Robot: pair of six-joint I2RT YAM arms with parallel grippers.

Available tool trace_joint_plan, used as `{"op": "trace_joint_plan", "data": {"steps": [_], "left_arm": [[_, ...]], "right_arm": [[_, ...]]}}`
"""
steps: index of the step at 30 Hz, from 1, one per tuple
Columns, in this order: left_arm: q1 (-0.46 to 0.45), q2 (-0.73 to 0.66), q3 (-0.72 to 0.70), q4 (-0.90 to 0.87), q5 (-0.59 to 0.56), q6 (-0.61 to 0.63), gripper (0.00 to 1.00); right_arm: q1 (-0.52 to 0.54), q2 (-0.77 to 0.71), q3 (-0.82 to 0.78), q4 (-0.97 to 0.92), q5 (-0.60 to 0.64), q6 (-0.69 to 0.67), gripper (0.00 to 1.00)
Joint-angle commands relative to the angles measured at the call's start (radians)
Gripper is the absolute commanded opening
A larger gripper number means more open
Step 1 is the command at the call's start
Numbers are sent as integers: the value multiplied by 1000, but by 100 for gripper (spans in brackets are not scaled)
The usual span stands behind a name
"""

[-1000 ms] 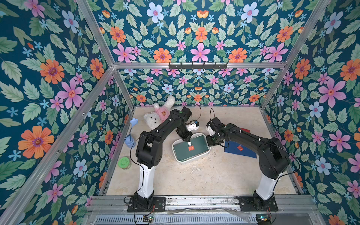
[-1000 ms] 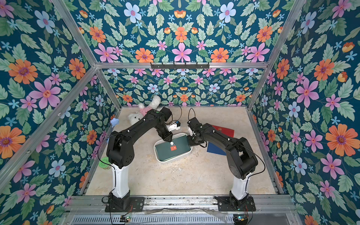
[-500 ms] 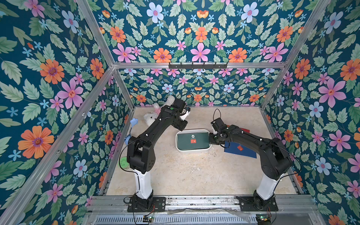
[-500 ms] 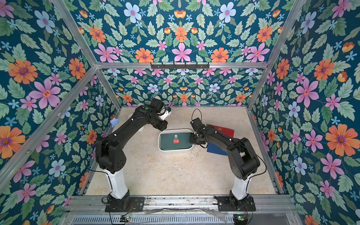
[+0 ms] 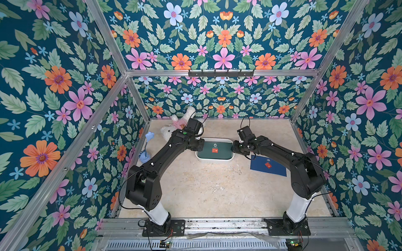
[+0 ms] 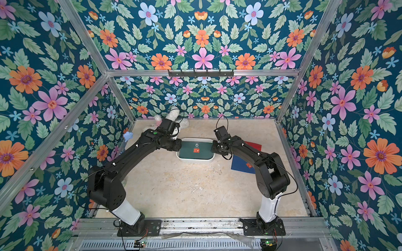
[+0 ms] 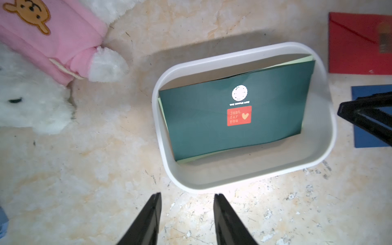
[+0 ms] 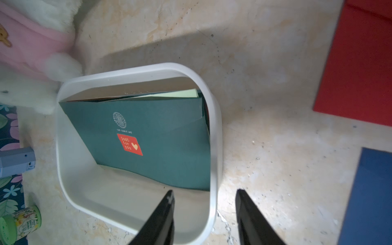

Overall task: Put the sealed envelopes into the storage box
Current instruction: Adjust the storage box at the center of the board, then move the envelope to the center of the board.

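The white storage box [image 5: 214,160] [image 6: 194,160] stands mid-table between my two wrists. A dark green envelope [image 7: 233,131] [image 8: 169,161] with a red sticker lies on top inside it, leaning on the far wall, with a light green envelope [image 8: 180,93] under it. My left gripper [image 7: 187,195] is open over bare table just outside the box's rim [image 7: 212,186]. My right gripper [image 8: 204,192] is open astride the box's end wall [image 8: 214,148], one finger inside and one outside. A navy envelope [image 5: 268,166] [image 8: 371,191] and a red envelope [image 6: 253,145] [image 7: 358,42] lie on the table to the right of the box.
A white plush rabbit in pink [image 5: 176,128] [image 7: 42,42] lies at the back left, close to the box. A blue flower cup [image 5: 146,150] stands by the left wall. A small green jar [image 8: 19,222] sits near that wall too. Patterned walls enclose the table.
The box has turned from tilted to square and shifted back. The right gripper has opened at its end wall. The left arm swung back and came to the box's left end, jaws wider.
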Motion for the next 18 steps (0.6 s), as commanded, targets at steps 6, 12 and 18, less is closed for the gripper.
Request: {"op": "trace_joint_plan", "data": {"steps": [6, 12, 18], "left_arm": [[-84, -190, -245, 129, 131, -196, 47], [-168, -290, -388, 159, 93, -272, 47], [-204, -328, -472, 156, 47, -305, 47]], "right_arm": [[-157, -182, -249, -35, 29, -54, 56], [-190, -141, -289, -50, 50, -128, 58], [-191, -54, -283, -29, 35, -170, 57]]}}
